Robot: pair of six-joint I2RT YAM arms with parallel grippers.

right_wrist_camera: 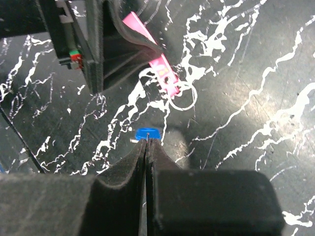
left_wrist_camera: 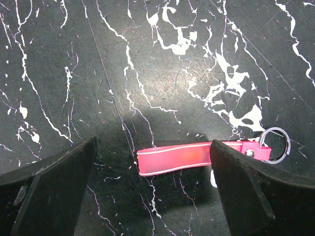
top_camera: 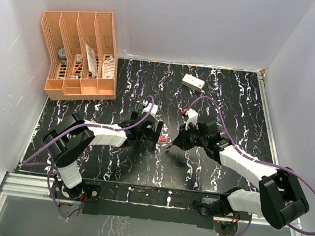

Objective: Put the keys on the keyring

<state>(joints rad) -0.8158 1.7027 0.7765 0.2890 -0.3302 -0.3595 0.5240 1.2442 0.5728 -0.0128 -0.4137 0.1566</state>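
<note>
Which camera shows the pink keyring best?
The left wrist view: nearly the whole keyring shows, lying flat with part of its strap between the open fingers. The right wrist view shows its ring end and parts of the strap; from above it is a tiny pink speck.

Lab test booth: white walls (top_camera: 204, 20), marbled tabletop (top_camera: 242, 95)

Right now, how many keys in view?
1: blue-headed key, apparently pinched in the shut right gripper, beside the ring on the pink strap. More may be hidden.
</note>
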